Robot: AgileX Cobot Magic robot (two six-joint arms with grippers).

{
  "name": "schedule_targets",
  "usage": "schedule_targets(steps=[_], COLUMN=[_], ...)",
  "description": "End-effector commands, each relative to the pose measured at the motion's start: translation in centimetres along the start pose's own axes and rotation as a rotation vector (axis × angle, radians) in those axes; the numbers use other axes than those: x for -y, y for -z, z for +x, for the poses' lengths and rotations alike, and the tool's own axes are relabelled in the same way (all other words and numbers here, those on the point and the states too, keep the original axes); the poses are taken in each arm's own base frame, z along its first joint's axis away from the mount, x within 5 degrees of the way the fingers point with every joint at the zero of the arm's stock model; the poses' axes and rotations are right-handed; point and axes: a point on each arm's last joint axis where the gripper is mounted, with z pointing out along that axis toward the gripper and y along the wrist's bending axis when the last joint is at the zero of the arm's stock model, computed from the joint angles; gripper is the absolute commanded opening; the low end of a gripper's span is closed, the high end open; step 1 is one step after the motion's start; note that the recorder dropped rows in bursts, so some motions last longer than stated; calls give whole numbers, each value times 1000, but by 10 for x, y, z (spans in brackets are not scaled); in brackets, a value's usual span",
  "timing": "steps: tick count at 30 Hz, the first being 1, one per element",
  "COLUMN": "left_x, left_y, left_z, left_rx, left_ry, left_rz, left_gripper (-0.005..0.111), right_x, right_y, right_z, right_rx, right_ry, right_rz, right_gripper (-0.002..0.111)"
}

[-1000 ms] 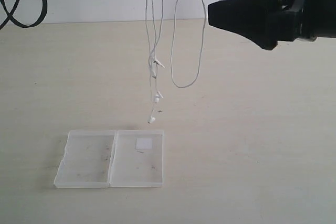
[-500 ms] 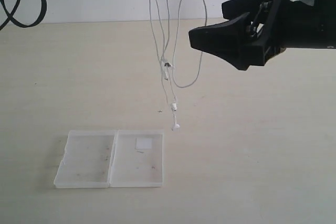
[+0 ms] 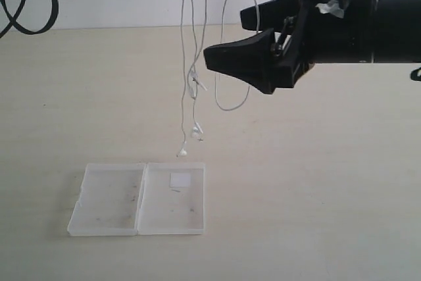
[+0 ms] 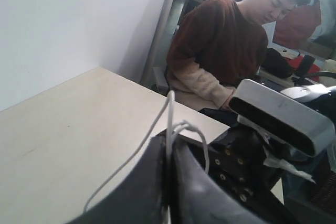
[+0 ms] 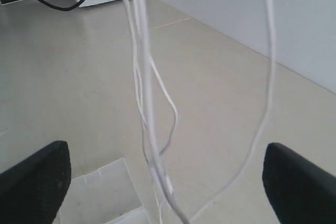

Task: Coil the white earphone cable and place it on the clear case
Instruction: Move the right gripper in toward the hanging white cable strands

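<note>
Left gripper [image 4: 169, 182] is pinched shut on the dangling cable [image 3: 185, 70], right gripper [image 3: 231, 37] wide open and empty beside it, so it could easily snag the wrong strand.

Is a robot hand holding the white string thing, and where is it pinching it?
Yes. The left gripper is shut on the white earphone cable, pinching its gathered upper strands. The right gripper is open, holding nothing.

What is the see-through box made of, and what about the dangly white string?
The clear case looks like hard plastic: see-through, a bit scuffed, the table showing through it. The white earphone cable looks like thin, bendy, smooth rubbery plastic, since it hangs in soft loops. What's inside it can't be seen.
</note>
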Motion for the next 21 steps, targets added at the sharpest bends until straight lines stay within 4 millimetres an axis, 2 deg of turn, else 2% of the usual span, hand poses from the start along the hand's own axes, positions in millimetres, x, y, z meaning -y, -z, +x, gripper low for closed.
schedule_targets(steps=[1,9,15,21], left_x=[0,0,0,0], left_y=[0,0,0,0], left_z=[-3,-3,-3,-3], left_rx=[16,16,16,15], left_ry=[1,1,1,-2], left_rz=[6,6,3,3], left_gripper=[0,0,0,0], right_x=[-1,-7,-7,-15], right_y=[-21,-49,-49,-35], right_z=[-9,-11,-12,-29], right_rx=[-7,-46,-45,-10], right_ry=[38,63,-21,-110], right_rz=[-11,-32,-26,3], right_gripper=[94,94,94,94])
